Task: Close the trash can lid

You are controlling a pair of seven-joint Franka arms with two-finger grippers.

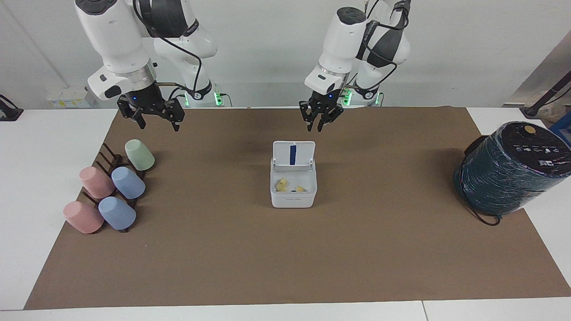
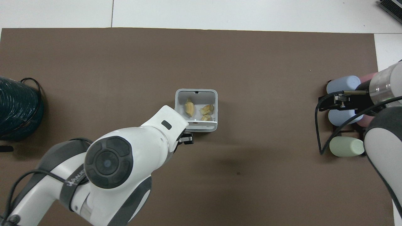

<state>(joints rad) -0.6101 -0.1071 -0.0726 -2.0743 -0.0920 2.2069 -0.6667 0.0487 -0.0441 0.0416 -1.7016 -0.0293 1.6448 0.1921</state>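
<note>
We see white rounded-square plastic trash can [image 1: 293, 189] frame centre on counter [image 1: 285, 249] | lid [image 1: 293, 154] upright, blue strip | left end effector [image 1: 320, 120] narrow above lid | right end effector [image 1: 151, 117] wide, waiting over cups [image 1: 109, 191]

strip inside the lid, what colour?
Blue, on the white lid; clearest in the facing view.

Robotics lab, two white arms [image 1: 120, 40] bolted at a paper-covered table [image 1: 357, 249]; bare white walls
</note>
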